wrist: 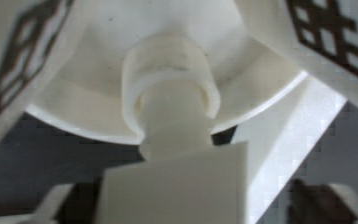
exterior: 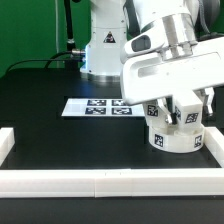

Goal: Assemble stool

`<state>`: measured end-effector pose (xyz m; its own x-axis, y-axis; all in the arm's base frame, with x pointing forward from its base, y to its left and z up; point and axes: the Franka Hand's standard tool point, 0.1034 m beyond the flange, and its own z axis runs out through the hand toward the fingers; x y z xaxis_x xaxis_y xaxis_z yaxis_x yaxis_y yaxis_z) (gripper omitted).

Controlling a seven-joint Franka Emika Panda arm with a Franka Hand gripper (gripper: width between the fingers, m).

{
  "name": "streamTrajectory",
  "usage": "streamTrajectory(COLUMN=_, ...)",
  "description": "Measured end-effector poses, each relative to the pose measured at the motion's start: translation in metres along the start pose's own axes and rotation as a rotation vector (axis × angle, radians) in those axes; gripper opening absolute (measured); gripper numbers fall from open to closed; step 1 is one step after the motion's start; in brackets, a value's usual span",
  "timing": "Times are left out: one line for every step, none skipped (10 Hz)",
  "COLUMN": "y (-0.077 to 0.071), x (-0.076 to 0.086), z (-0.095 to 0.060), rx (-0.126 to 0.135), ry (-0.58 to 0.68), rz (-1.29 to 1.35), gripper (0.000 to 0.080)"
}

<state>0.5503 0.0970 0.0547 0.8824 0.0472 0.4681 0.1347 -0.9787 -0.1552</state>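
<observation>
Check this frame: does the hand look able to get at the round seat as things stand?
Probably yes: the hand sits right above the seat, fingers down along its top, a white leg between them. Whether it grips is unclear.

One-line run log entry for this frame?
stage: stool assembly | gripper: low over round seat, grasp unclear | leg: at seat, wrist view | marker board: flat on table

marker board (exterior: 92, 106) flat on black table (exterior: 50, 130), white border bars (exterior: 90, 183) along its edge

White glossy Franka arm (exterior: 160, 40) with rounded casings, a grey metallic wrist band, a boxy white two-finger gripper (exterior: 178, 108), black cable behind base.
</observation>
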Motion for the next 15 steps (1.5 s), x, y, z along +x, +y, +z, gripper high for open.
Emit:
streamTrajectory(y=0.000, x=0.000, z=0.000, rx=0.000, ry=0.000, rz=0.000, gripper=0.0602)
streamTrajectory(y=0.000, x=0.000, z=0.000, rx=0.000, ry=-0.001, rz=0.000, gripper=0.0602)
streamTrajectory(y=0.001, x=0.000, z=0.000, rx=0.000, ry=-0.001, rz=0.000, gripper=0.0640)
streamTrajectory(y=0.001, x=0.000, z=0.000, rx=0.000, ry=-0.001, rz=0.000, gripper=0.0647)
streamTrajectory(y=0.001, x=0.000, z=0.000, rx=-0.001, ry=-0.002, rz=-0.001, gripper=0.0647)
streamTrajectory(y=0.004, x=0.001, z=-0.001, rx=-0.004, ry=-0.002, rz=-0.001, gripper=0.0648)
streamTrajectory(y=0.007, x=0.004, z=-0.004, rx=-0.007, ry=0.001, rz=-0.003, gripper=0.0648)
streamTrajectory(y=0.012, x=0.008, z=-0.008, rx=-0.014, ry=0.001, rz=-0.010, gripper=0.0648)
streamTrajectory(y=0.028, x=0.023, z=-0.017, rx=-0.028, ry=-0.004, rz=-0.017, gripper=0.0648)
streamTrajectory(y=0.032, x=0.025, z=-0.023, rx=-0.035, ry=0.010, rz=-0.014, gripper=0.0648)
streamTrajectory(y=0.030, x=0.017, z=-0.022, rx=-0.032, ry=-0.005, rz=-0.018, gripper=0.0648)
streamTrajectory(y=0.032, x=0.020, z=-0.027, rx=-0.037, ry=-0.004, rz=-0.018, gripper=0.0648)
streamTrajectory(y=0.034, x=0.024, z=-0.035, rx=-0.043, ry=-0.005, rz=-0.022, gripper=0.0648)
streamTrajectory(y=0.031, x=0.029, z=-0.041, rx=-0.043, ry=-0.016, rz=-0.030, gripper=0.0648)
streamTrajectory(y=0.029, x=0.031, z=-0.047, rx=-0.039, ry=-0.059, rz=-0.035, gripper=0.0648)
